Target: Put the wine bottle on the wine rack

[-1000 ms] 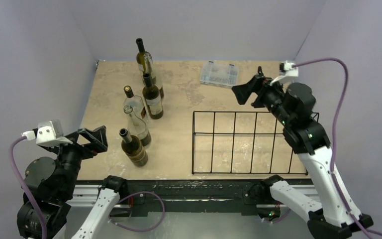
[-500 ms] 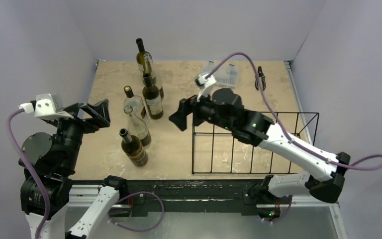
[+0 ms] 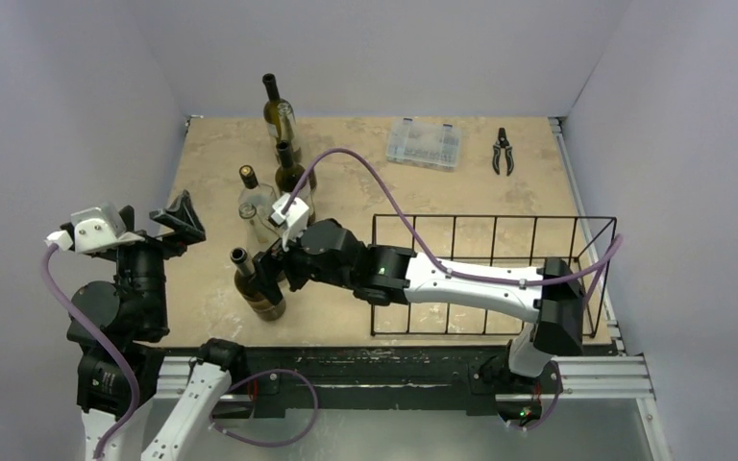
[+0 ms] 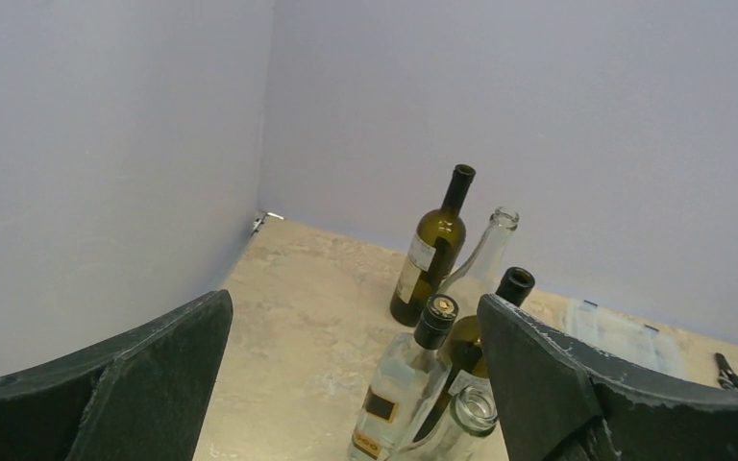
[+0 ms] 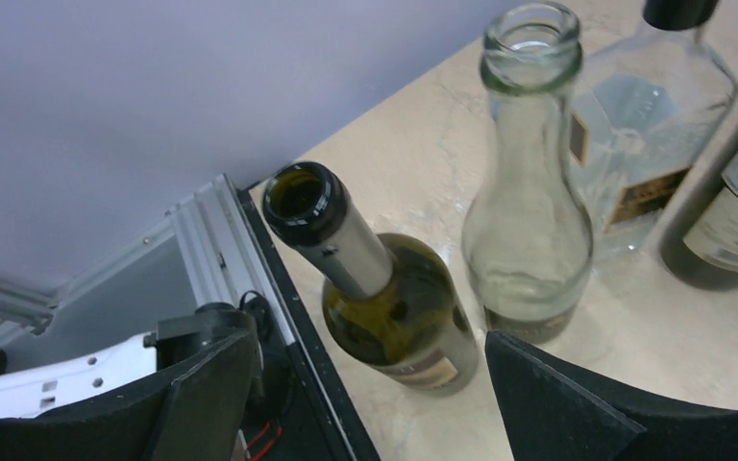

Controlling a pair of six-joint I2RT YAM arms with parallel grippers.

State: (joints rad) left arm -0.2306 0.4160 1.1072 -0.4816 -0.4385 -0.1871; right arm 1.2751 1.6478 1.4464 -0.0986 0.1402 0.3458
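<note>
The left arm stands off the table's (image 3: 213,163) 9 o'clock edge in the top view. Its left gripper (image 3: 181,216) is raised clear of the surface, with the fingers (image 4: 144,384) spread wide and nothing between them. Its wrist camera looks toward 12 o'clock over a cluster of upright bottles.

At the cluster's 12 o'clock stands the far green bottle (image 3: 271,104), with a clear one just beside it. The labelled dark bottle (image 3: 294,181) is nearer the middle, and the black-capped clear bottle (image 3: 253,195) is at its 8 o'clock. The open clear bottle (image 5: 528,221) comes next. At the cluster's 6 o'clock, nearest the table's front edge, the wine bottle (image 3: 257,285) stands upright, dark green with an open mouth.

The right arm stretches from its base at 5 o'clock toward 9 o'clock, passing over the wine rack (image 3: 454,238). The right gripper (image 5: 370,336) is spread apart, and in its wrist view the wine bottle's body sits between the two fingers. From this angle it is hard to tell whether either pad touches the glass. The wine bottle stands on the table at the rack's 9 o'clock, apart from it.

The rack fills the table's 4 o'clock quarter. Along the far edge toward 1 o'clock lie a clear plastic box (image 3: 425,142) and, to its right, pliers (image 3: 504,151)
</note>
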